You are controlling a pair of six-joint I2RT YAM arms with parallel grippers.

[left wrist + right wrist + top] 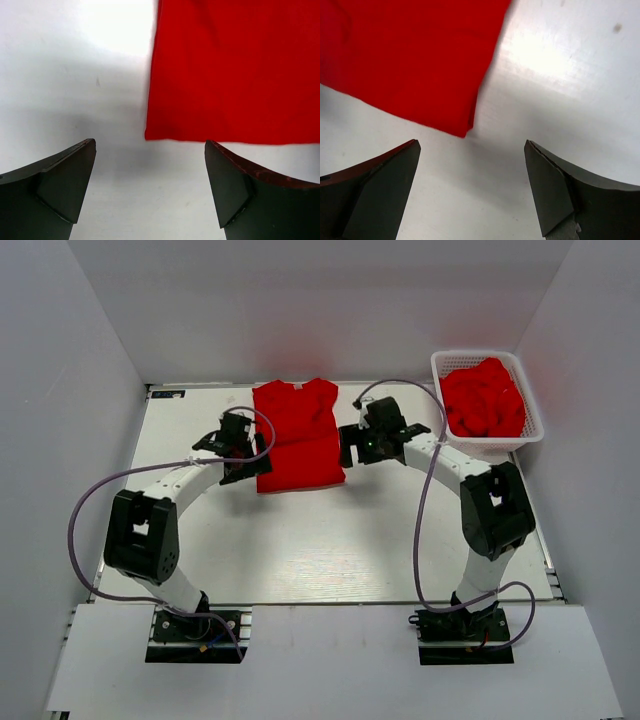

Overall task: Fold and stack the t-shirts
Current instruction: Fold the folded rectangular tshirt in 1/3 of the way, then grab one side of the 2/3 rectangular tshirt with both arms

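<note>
White table (300, 540) bears a folded red t-shirt (298, 435); basket (487, 444) at corner.

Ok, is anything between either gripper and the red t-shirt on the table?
Nothing visible. The left gripper and right gripper are open at the t-shirt's near corners, with only table surface between. The white mesh basket of more red shirts sits off to the right, apart.

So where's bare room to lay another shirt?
Bare: the near middle of the table, between left arm and right arm, in front of the red t-shirt; also the far left corner. Crowded: beside the t-shirt, where left fingers and right fingers sit, and the basket far right.
</note>
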